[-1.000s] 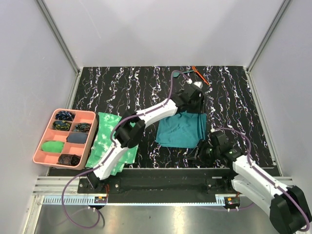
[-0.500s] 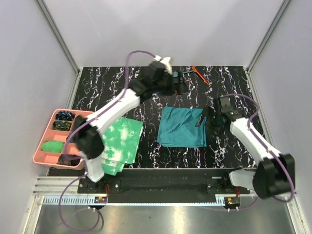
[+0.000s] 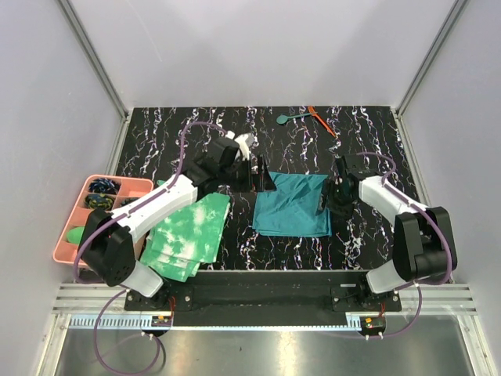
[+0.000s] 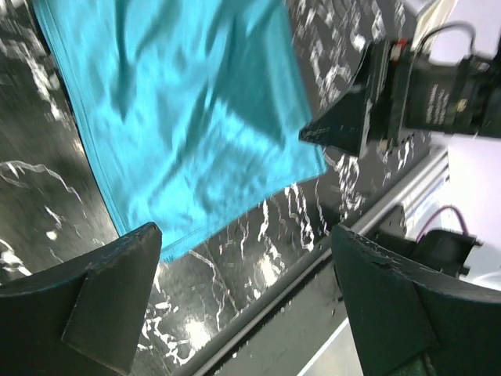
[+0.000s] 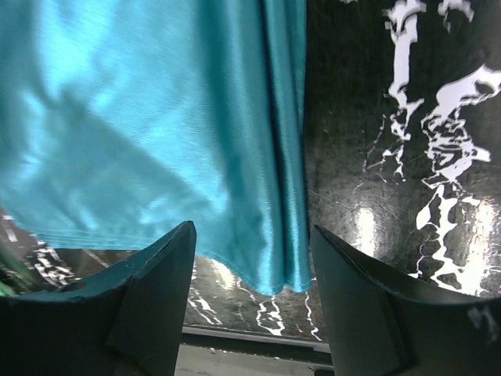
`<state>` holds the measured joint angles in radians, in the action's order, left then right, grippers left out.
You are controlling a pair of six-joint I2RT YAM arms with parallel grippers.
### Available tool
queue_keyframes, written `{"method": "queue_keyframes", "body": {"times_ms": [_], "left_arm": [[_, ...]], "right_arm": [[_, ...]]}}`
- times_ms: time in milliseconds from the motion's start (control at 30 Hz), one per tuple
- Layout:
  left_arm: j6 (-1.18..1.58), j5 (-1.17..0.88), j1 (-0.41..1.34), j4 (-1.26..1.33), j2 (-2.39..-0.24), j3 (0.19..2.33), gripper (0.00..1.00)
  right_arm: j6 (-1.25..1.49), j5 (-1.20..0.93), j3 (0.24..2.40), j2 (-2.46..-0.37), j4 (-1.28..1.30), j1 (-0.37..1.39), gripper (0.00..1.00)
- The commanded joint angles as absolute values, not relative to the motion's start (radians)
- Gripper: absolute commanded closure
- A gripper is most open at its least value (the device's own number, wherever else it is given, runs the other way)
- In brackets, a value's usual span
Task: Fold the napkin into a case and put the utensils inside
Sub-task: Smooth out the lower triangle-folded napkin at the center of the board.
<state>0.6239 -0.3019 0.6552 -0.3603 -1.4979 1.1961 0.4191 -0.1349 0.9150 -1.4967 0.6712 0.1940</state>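
Note:
The dark teal napkin (image 3: 291,205) lies flat in the middle of the table, with doubled layers along its right edge (image 5: 286,157). My left gripper (image 3: 257,175) is open and empty at the napkin's far left corner; the napkin (image 4: 180,117) fills the upper left of its view. My right gripper (image 3: 332,196) is open and empty at the napkin's right edge, with the near right corner (image 5: 290,274) between its fingers. The teal spoon (image 3: 286,118) and the orange-red stick (image 3: 321,121) lie at the back of the table. No case shows.
A pink compartment tray (image 3: 64,247) with small items stands at the left edge. Light green tie-dye cloths (image 3: 188,233) lie between the tray and the napkin. The right gripper also shows in the left wrist view (image 4: 407,102). The table's near rail runs close below the napkin.
My left gripper has come back from near the spoon to the napkin's far left corner. My right gripper has stayed at the napkin's right edge, moving toward the back. The napkin has not moved.

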Motion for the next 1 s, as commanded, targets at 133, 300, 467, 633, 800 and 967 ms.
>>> {"method": "queue_keyframes", "body": {"times_ms": [133, 300, 467, 633, 800, 967], "left_arm": [[0.652, -0.397, 0.657, -0.238, -1.437, 1.137, 0.09], [0.637, -0.396, 0.657, -0.252, -1.434, 1.146, 0.09], [0.643, -0.396, 0.657, -0.250, -1.451, 1.137, 0.09], [0.650, -0.390, 0.655, -0.242, -1.453, 1.121, 0.09], [0.649, -0.383, 0.650, -0.252, -1.457, 1.124, 0.09], [0.655, -0.394, 0.649, -0.249, -1.465, 1.129, 0.10]], "right_arm": [[0.452, -0.164, 0.850, -1.552, 0.626, 0.192, 0.39], [0.497, -0.083, 0.825, -1.511, 0.632, 0.190, 0.87], [0.495, -0.035, 0.851, -1.537, 0.650, 0.183, 0.95], [0.474, 0.029, 0.897, -1.536, 0.690, 0.183, 0.61], [0.465, 0.024, 0.930, -1.468, 0.699, 0.183, 0.48], [0.431, 0.031, 1.015, -1.538, 0.678, 0.173, 0.43]]}}
